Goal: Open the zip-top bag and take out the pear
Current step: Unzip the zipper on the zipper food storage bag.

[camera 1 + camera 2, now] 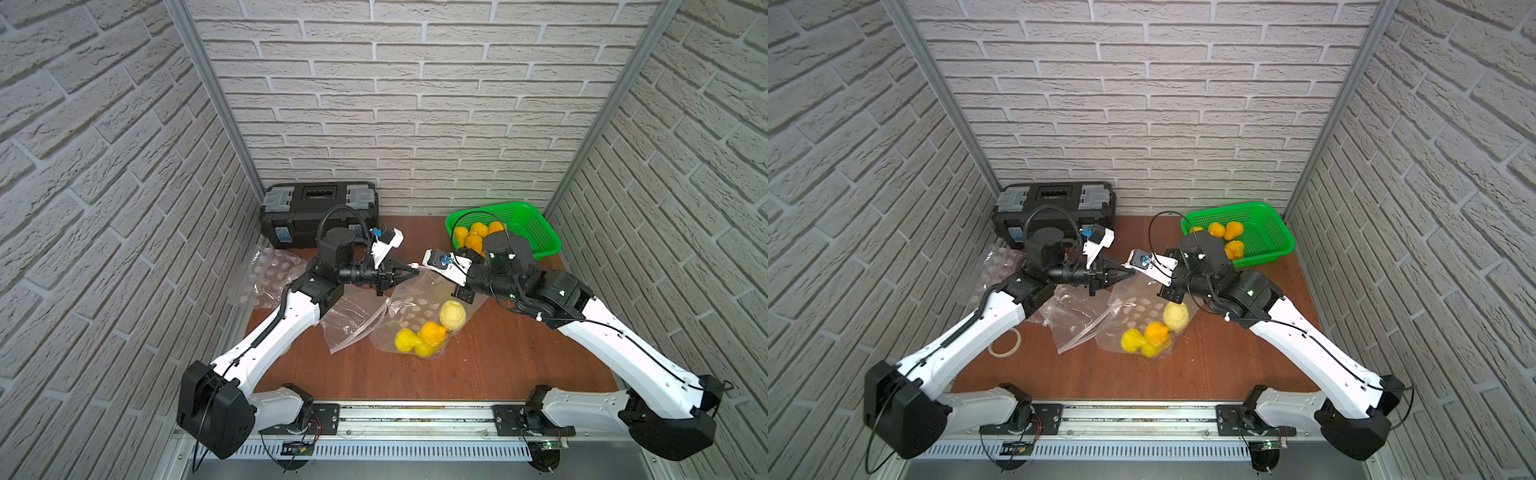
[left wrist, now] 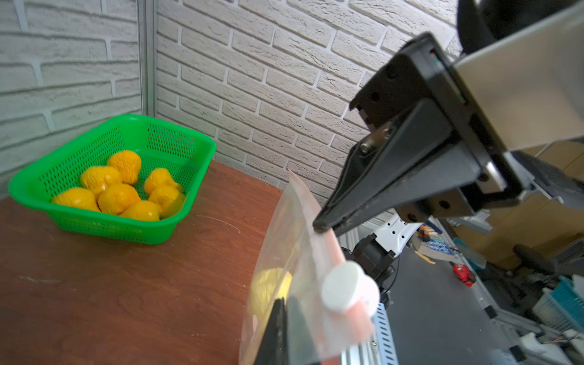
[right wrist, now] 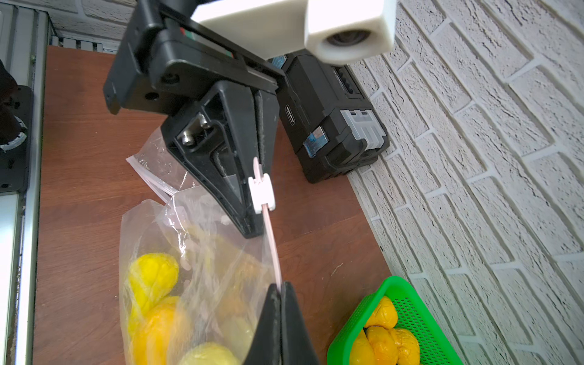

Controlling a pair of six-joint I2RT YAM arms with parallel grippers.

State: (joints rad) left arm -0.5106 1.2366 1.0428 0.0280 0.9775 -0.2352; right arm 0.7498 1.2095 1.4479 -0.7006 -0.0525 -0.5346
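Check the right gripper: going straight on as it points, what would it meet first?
Probably the tips of the left gripper, which faces the right gripper along the zip strip; the white slider sits beside it. Depth unclear.

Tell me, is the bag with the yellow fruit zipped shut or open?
Shut, it seems: its pink zip strip runs as one closed line from the white slider to the right gripper.

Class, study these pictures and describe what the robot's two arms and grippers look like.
The left arm and right arm have white shells with black joints. The left gripper and right gripper have black, tapered, triangular fingers. A ribbed black hose loops over the left wrist; a thin black cable arcs over the right.
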